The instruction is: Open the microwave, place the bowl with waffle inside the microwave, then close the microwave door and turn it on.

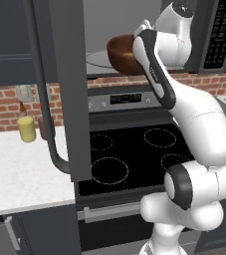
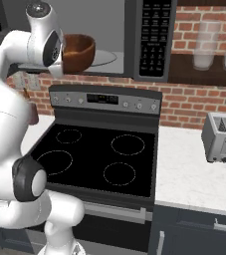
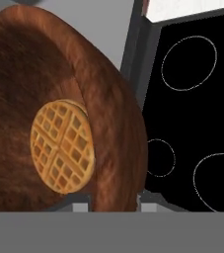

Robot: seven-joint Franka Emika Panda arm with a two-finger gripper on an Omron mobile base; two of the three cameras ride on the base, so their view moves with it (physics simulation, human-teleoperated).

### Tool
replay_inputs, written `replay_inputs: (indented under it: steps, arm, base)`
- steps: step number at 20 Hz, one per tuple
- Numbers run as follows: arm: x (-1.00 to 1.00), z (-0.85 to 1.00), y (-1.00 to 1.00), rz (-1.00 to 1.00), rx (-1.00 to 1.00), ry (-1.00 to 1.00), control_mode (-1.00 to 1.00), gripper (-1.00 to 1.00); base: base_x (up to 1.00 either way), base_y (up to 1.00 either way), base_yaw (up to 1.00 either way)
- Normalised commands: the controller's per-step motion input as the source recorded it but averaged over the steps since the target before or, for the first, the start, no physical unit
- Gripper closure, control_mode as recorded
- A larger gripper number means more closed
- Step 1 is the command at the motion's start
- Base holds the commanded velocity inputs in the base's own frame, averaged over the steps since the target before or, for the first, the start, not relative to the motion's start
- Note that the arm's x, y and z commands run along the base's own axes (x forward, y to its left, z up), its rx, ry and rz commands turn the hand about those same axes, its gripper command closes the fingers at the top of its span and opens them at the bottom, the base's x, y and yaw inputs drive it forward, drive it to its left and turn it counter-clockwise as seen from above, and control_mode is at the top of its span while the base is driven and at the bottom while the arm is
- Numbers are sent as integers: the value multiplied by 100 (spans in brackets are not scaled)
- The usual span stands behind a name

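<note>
The microwave hangs above the stove, and its door is swung wide open toward the left. The dark reddish-brown bowl is at the mouth of the grey cavity, over the front of the round turntable. Whether it rests on the turntable I cannot tell. My gripper is shut on the bowl's near rim, one fingertip inside the wall and the other outside. The golden waffle lies in the bowl. The keypad strip is right of the cavity.
The black cooktop lies below the microwave. A silver toaster stands on the right counter and a yellow bottle on the left one. The door's long bar handle juts out over the left counter.
</note>
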Motion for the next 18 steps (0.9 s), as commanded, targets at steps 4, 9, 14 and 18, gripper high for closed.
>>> replay_inputs:
  steps: [4, 9, 14, 18]
  arm:
    - [75, 0, 0, -1, 0, 0, -100, 100]
    - [37, 11, 3, 0, 0, 0, -100, 100]
    - [37, 0, 0, 0, 0, 0, -100, 100]
    - [44, 0, 3, 0, 0, 0, -100, 100]
  base:
    - [0, 0, 0]
    - [0, 0, 0]
    - [0, 0, 0]
    - [0, 0, 0]
